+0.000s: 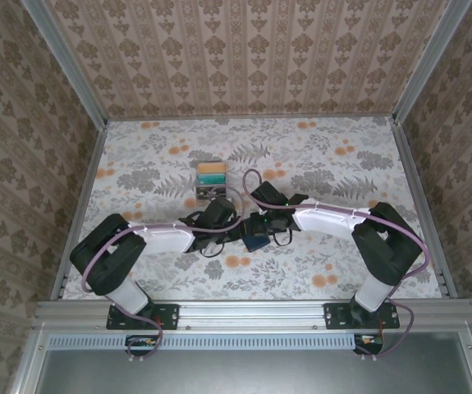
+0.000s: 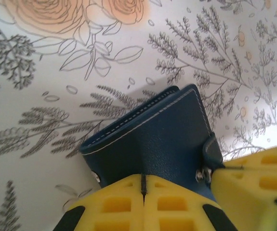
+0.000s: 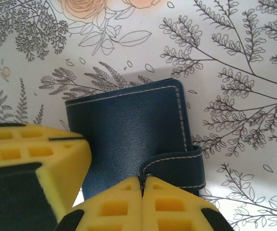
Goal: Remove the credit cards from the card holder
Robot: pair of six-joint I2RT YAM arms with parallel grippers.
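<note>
The card holder (image 2: 152,139) lay shut against the tips of the left gripper (image 2: 143,192) and the right gripper (image 3: 142,192), each with pads pressed together; whether leather was pinched, unclear. Light, soft, slick: its strap tab (image 3: 177,166), at the right tips, looked the best hold

Black arms (image 1: 108,261) with white forearm shells (image 1: 166,239) and purple cables (image 1: 85,267); left pincer (image 2: 143,186) and right pincer (image 3: 141,182) have yellow, square-pitted pads (image 2: 116,204).

Card holder (image 2: 162,130): far edge hidden beneath the right end effector; closed cover conceals its inside.
</note>
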